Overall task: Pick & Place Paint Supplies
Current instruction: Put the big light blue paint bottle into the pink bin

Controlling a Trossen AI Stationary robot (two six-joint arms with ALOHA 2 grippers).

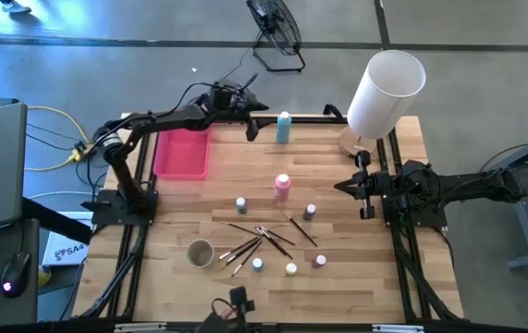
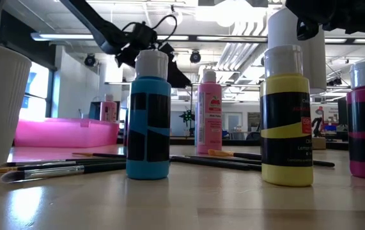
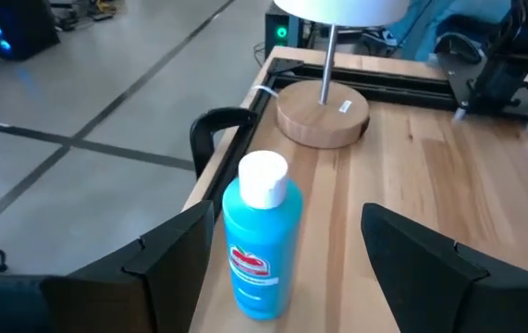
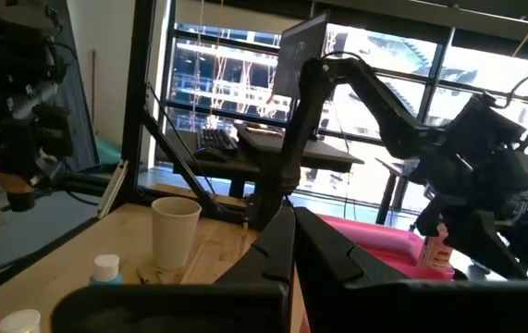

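Tall teal plastic squeeze bottle with white cap (image 3: 262, 236) standing upright directly ahead of the left gripper (image 1: 251, 118), between its two spread fingers (image 3: 166, 254) but touching neither. Probably light, smooth and somewhat slippery, with walls that yield under pressure (so best taken at the labelled mid-body, not at the cap). Wide open, holding nothing. Right gripper (image 1: 344, 186) waiting well apart at the opposite table side, fingers pressed together, empty.

Red labels sit on the teal squeeze bottle (image 3: 261, 240) and the pink squeeze bottle (image 2: 209, 114); their lettering is too blurred to read.
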